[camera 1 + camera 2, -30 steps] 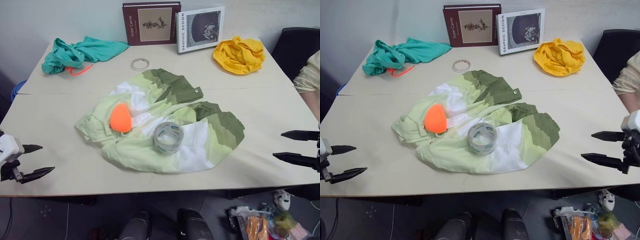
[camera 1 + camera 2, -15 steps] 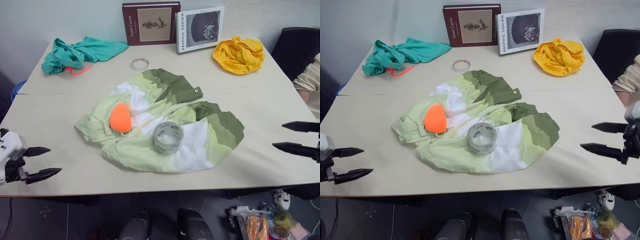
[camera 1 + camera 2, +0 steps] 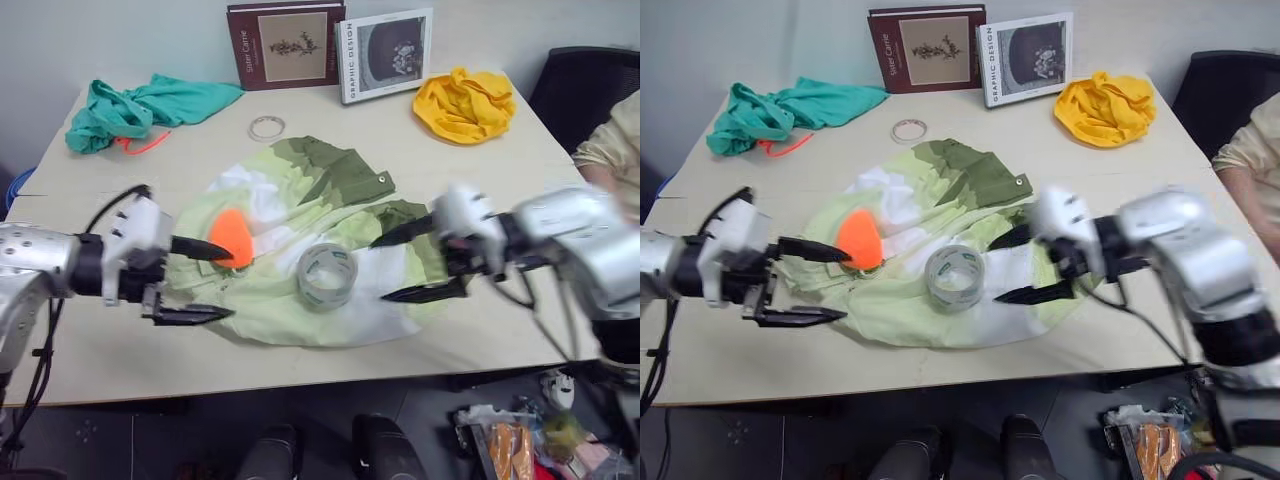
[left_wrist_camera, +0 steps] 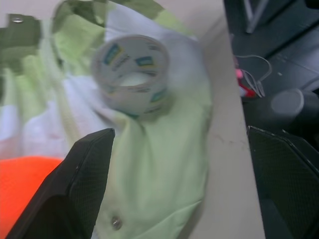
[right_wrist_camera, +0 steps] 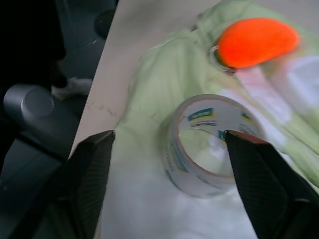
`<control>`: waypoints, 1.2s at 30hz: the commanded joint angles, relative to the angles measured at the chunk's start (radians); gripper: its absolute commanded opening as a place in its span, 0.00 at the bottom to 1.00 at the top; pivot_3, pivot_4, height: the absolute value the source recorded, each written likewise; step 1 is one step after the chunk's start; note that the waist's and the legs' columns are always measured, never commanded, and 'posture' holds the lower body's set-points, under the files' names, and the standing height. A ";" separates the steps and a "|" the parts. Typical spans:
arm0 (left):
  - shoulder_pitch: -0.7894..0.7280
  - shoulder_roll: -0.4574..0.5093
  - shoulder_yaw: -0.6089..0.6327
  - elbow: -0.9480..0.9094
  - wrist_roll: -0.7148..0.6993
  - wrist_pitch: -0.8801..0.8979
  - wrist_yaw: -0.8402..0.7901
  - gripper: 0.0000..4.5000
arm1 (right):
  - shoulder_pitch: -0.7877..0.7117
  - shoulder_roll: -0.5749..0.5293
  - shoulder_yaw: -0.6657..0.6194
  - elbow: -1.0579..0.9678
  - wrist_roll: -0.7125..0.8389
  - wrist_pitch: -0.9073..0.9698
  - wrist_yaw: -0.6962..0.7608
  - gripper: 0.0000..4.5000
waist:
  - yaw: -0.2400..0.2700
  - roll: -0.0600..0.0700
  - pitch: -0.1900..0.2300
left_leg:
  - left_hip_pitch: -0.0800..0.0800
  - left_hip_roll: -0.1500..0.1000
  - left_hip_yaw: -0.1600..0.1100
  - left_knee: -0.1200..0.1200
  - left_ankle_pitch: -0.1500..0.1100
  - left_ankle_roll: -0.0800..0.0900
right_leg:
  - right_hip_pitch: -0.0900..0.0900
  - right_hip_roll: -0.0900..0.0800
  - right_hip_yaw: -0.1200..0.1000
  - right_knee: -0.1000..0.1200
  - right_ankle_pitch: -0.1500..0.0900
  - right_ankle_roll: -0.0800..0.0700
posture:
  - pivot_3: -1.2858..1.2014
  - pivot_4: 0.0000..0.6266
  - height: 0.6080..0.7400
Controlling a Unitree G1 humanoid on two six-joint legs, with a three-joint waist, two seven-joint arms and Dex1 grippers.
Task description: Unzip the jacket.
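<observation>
The jacket [image 3: 340, 180], in wavy bands of pale lime, white and olive, lies crumpled in the middle of the table. An orange egg-shaped object [image 3: 237, 235] and a clear tape roll [image 3: 327, 275] rest on it. My left gripper [image 3: 222, 280] is open over the jacket's left edge, its upper finger right beside the orange object. Partly open and closing, my right gripper [image 3: 382, 270] hovers over the jacket's right half, pointing at the tape roll [image 5: 214, 144]. A metal snap [image 4: 116, 222] shows on the hem. The zip is not clearly visible.
At the back left lies a teal cloth [image 3: 140, 105], at the back right a yellow cloth [image 3: 465, 100]. Two books [image 3: 285, 45] stand against the wall, with a small tape ring [image 3: 266, 127] in front of them. A person's sleeve [image 3: 610, 150] and a black chair [image 3: 585, 85] are at the right.
Both arms have swung in from the table's side edges to above the jacket, the left moving right and the right moving left. The jacket and the things on it have stayed put.
</observation>
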 commanded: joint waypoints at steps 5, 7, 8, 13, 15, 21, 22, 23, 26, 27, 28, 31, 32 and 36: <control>-0.049 -0.040 -0.076 -0.028 0.058 -0.050 0.011 1.00 | -0.162 0.174 0.134 0.270 -0.205 -0.157 0.014 0.67 | 0.000 0.000 0.000 | -0.001 -0.001 0.000 0.007 -0.001 0.002 | 0.002 -0.001 0.000 0.000 0.000 0.000 | 0.52 0.24 1.00; -0.052 -0.050 -0.076 -0.036 0.056 -0.047 0.022 1.00 | -0.177 0.191 0.154 0.308 -0.224 -0.181 0.052 0.67 | 0.000 0.000 0.000 | 0.000 -0.001 0.000 0.009 -0.001 0.001 | 0.002 0.000 0.000 0.000 0.000 0.000 | 0.52 0.24 1.00; -0.053 -0.055 -0.075 -0.038 0.053 -0.044 0.027 1.00 | -0.178 0.199 0.165 0.321 -0.233 -0.189 0.066 0.67 | 0.003 0.000 0.000 | 0.000 -0.001 0.000 0.009 -0.001 0.001 | 0.002 0.000 0.000 0.000 0.000 0.000 | 0.52 0.24 1.00; -0.064 -0.069 -0.076 -0.036 0.055 -0.045 0.043 1.00 | -0.176 0.224 0.196 0.363 -0.277 -0.232 0.110 0.39 | 0.005 0.000 0.000 | 0.000 -0.001 -0.001 0.010 -0.001 0.001 | 0.002 0.000 0.000 0.002 0.000 0.000 | 0.52 0.24 1.00; -0.079 -0.080 -0.080 -0.022 0.065 -0.058 0.047 1.00 | -0.183 0.235 0.201 0.370 -0.288 -0.238 0.122 0.25 | 0.006 0.000 0.000 | 0.000 -0.001 -0.001 0.010 -0.001 0.001 | 0.002 0.000 -0.001 0.004 0.000 0.000 | 0.52 0.24 1.00; -0.137 -0.119 -0.106 0.005 0.068 -0.060 0.047 1.00 | -0.187 0.221 0.152 0.334 -0.295 -0.205 0.115 0.04 | 0.007 0.000 0.000 | 0.000 -0.001 -0.001 0.012 -0.001 0.000 | 0.002 0.000 -0.001 0.006 0.000 0.000 | 0.52 0.24 1.00; -0.150 -0.132 -0.113 0.006 0.066 -0.059 0.048 1.00 | -0.180 0.190 0.131 0.301 -0.287 -0.190 0.121 0.04 | 0.009 0.000 0.000 | 0.000 -0.001 -0.001 0.012 -0.001 0.000 | 0.002 0.000 -0.001 0.006 0.000 0.000 | 0.52 0.24 1.00; -0.166 -0.149 -0.122 0.009 0.066 -0.060 0.052 1.00 | -0.172 0.157 0.098 0.264 -0.276 -0.172 0.114 0.04 | 0.010 0.000 0.000 | -0.001 -0.001 -0.001 0.012 -0.001 0.000 | 0.001 0.000 -0.001 0.006 0.000 0.000 | 0.52 0.24 1.00; -0.199 -0.181 -0.144 0.011 0.071 -0.053 0.056 1.00 | -0.163 0.054 -0.016 0.217 -0.251 -0.099 0.070 0.04 | 0.019 0.000 0.000 | -0.002 -0.002 -0.003 0.014 -0.002 0.001 | 0.001 -0.001 -0.002 0.006 0.000 0.000 | 0.52 0.24 1.00; -0.207 -0.187 -0.150 0.010 0.071 -0.048 0.058 1.00 | -0.161 0.001 -0.063 0.232 -0.251 -0.090 0.058 0.04 | 0.020 0.000 0.000 | -0.004 -0.002 -0.003 0.015 -0.002 0.001 | 0.002 -0.001 -0.002 0.006 0.000 0.000 | 0.52 0.24 1.00; -0.214 -0.193 -0.154 0.009 0.070 -0.044 0.059 1.00 | -0.156 -0.054 -0.108 0.258 -0.255 -0.091 0.047 0.04 | 0.025 0.000 0.000 | -0.004 -0.003 -0.003 0.015 -0.002 0.002 | 0.002 -0.001 -0.002 0.006 0.000 0.000 | 0.52 0.24 1.00; -0.213 -0.198 -0.150 0.004 0.062 -0.038 0.052 1.00 | -0.104 -0.240 -0.224 0.397 -0.295 -0.139 -0.009 0.04 | 0.038 0.000 0.000 | -0.003 -0.003 -0.003 0.014 -0.002 0.002 | 0.002 -0.001 -0.002 0.000 0.000 0.000 | 0.52 0.24 1.00; -0.212 -0.199 -0.151 0.006 0.061 -0.039 0.050 1.00 | -0.069 -0.289 -0.277 0.444 -0.291 -0.133 -0.042 0.04 | 0.039 0.000 0.000 | -0.003 -0.002 -0.003 0.013 -0.002 0.002 | 0.003 -0.001 -0.002 -0.001 0.000 0.000 | 0.52 0.24 1.00; -0.211 -0.215 -0.168 0.022 0.075 -0.058 0.046 1.00 | 0.178 -0.419 -0.406 0.454 -0.308 -0.158 -0.098 0.04 | 0.035 0.000 0.000 | -0.002 -0.001 -0.002 0.012 -0.003 0.002 | 0.003 0.000 -0.002 -0.002 0.000 0.000 | 0.52 0.24 1.00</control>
